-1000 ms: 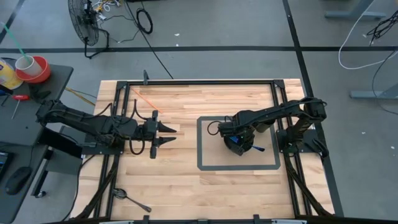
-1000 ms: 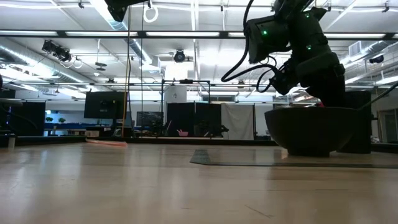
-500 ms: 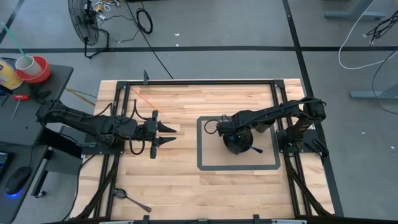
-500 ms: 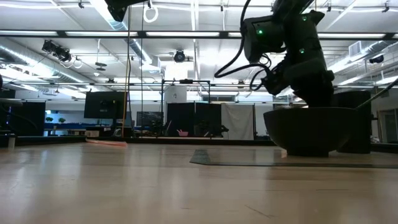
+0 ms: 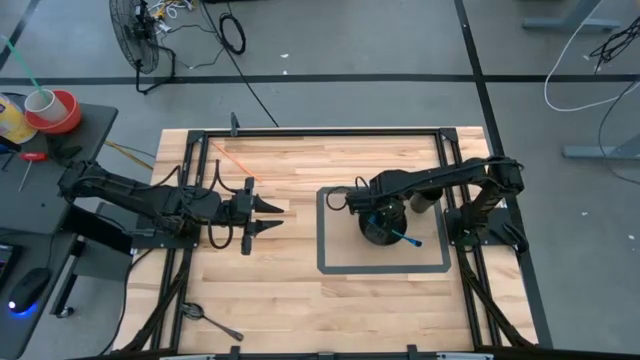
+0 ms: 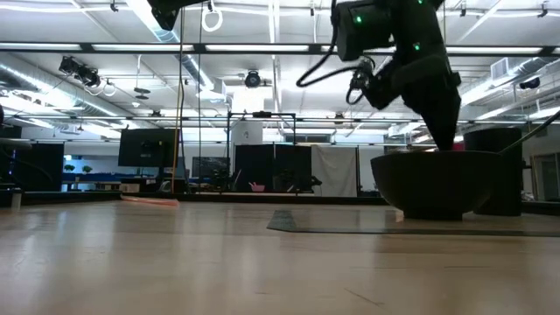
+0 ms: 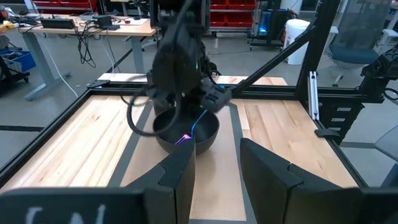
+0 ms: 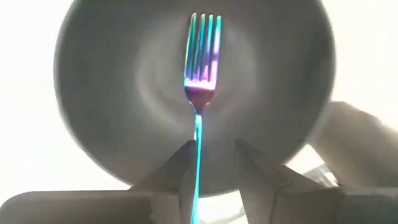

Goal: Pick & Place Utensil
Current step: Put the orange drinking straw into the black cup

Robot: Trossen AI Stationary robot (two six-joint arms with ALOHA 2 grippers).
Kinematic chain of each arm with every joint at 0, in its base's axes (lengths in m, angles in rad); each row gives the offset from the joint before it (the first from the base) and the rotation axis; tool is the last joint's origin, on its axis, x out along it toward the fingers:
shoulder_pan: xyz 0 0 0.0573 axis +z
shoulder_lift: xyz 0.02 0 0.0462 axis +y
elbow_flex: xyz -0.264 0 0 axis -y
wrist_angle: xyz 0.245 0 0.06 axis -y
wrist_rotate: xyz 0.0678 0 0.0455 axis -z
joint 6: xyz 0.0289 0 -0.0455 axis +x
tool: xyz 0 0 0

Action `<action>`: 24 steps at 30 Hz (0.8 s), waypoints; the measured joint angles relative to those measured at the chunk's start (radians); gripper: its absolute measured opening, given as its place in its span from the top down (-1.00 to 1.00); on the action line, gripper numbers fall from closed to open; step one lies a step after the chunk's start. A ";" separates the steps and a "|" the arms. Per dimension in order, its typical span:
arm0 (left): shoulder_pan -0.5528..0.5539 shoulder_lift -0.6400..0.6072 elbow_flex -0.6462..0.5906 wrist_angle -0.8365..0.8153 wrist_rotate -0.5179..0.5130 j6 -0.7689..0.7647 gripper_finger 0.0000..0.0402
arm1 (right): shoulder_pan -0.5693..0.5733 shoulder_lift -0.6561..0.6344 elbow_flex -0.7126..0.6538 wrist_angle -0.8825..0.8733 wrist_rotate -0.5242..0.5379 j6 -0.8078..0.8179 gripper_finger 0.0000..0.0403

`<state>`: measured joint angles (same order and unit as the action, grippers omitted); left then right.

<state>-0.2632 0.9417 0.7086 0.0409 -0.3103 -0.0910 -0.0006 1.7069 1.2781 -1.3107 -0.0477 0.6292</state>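
1. Here the right gripper point(image 5: 368, 207) hangs over the dark bowl point(image 5: 385, 228), which stands on the framed mat point(image 5: 335, 262) on the table's right half.
2. Its fingers point(image 8: 177, 171) stand slightly apart on either side of the fork point(image 8: 201, 81) handle, and whether they touch it I cannot tell.
3. The iridescent fork lies in the bowl, tines on the bowl's floor, handle sticking out over the rim point(image 5: 407, 238).
4. The left gripper point(image 5: 268, 217) waits over bare wood left of the mat, jaws apart and holding nothing.
5. Another utensil point(image 5: 210, 320) lies near the table's front left corner.
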 joint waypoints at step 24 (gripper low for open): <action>0.206 0.011 0.000 -0.400 -0.132 -0.194 0.35 | 0.077 0.000 0.384 0.240 0.362 -0.219 0.46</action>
<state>-0.0572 0.9527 0.7090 -0.3588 -0.4428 -0.2848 0.0769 1.7073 1.6620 -1.0705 0.3141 0.4107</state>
